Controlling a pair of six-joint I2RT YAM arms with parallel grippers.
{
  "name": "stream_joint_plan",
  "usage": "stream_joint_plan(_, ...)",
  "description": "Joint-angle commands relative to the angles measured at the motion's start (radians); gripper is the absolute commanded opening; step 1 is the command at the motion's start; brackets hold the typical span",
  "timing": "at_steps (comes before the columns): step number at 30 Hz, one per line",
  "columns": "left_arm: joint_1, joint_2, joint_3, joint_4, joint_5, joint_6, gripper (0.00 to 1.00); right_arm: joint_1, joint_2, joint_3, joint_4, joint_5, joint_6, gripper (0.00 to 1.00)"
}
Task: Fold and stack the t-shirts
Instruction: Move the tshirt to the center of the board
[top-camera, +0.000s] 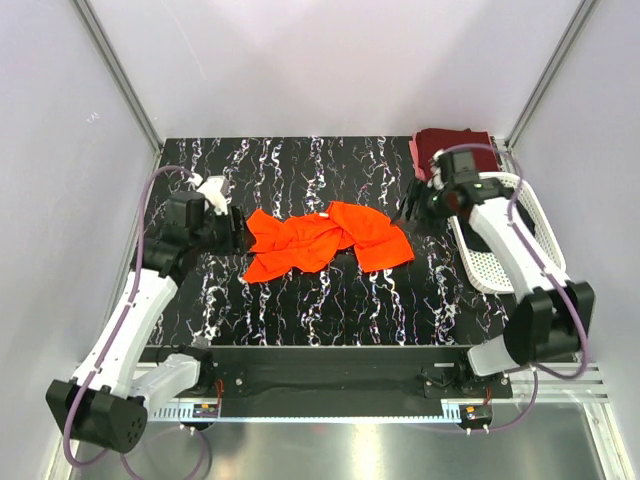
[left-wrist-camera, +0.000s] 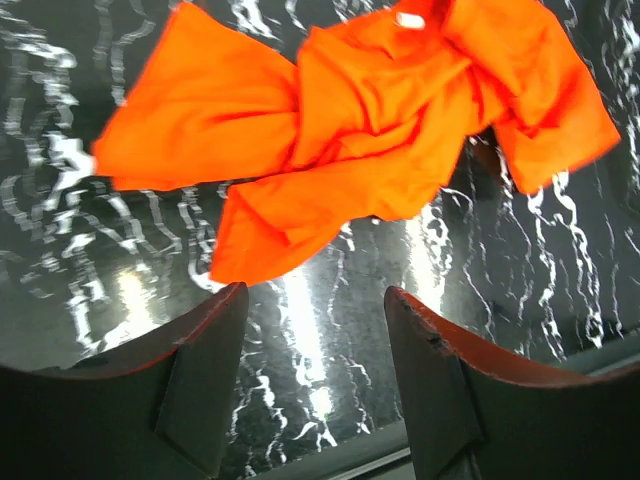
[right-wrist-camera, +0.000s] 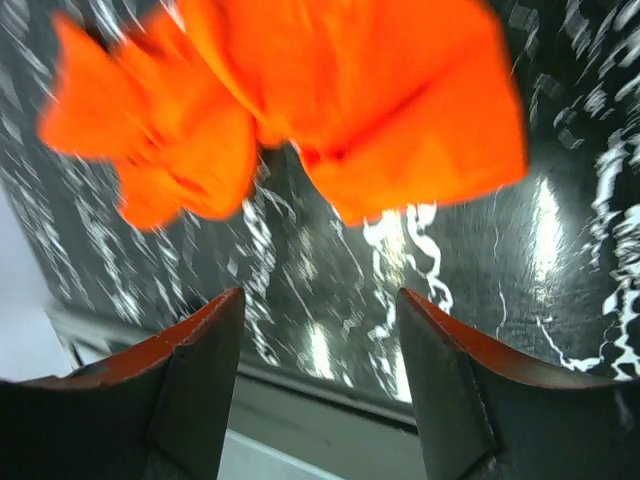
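Jaws on both sides stand released and grasp nothing. The left jaws gape just off the left edge of the orange t-shirt, and the right jaws gape just off its right edge, with bare counter showing in each gap. The shirt lies crumpled and spread across the middle of the black marbled counter. A maroon t-shirt sits in a compact pile at the far right corner, next to the white basket along the right edge.
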Motion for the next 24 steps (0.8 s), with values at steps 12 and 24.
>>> stream_joint_plan(12, -0.047, 0.459, 0.023, 0.385, 0.163, -0.321, 0.61, 0.178, 0.418, 0.226, 0.196, -0.144, -0.291, 0.8)
stream_joint_plan(24, -0.047, 0.847, 0.339, 0.378, -0.021, -0.183, 0.58, 0.205, 0.696, 0.472, 0.157, -0.124, -0.3, 0.58)
